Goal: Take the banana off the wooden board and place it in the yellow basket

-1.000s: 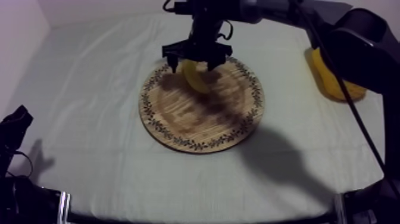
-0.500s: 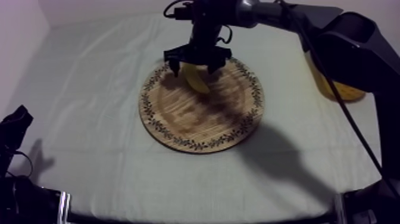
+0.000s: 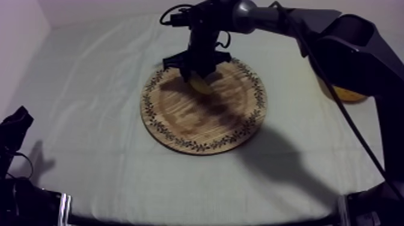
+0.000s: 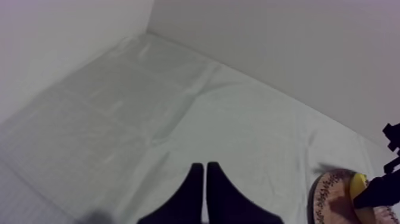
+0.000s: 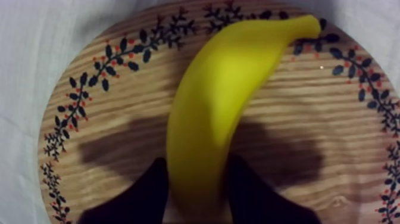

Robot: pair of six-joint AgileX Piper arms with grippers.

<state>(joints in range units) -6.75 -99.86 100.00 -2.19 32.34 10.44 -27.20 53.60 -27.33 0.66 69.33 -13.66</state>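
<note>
Right gripper (image 3: 196, 69), upper centre: fingers are drawn inward since earlier, clamped across the curved yellow banana (image 5: 226, 89) for lifting.

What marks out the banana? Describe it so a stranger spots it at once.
Find the round wooden board on the cloth. On its far part lies the banana, between the black fingers of the right gripper. It alone is yellow and curved against brown wood.
</note>
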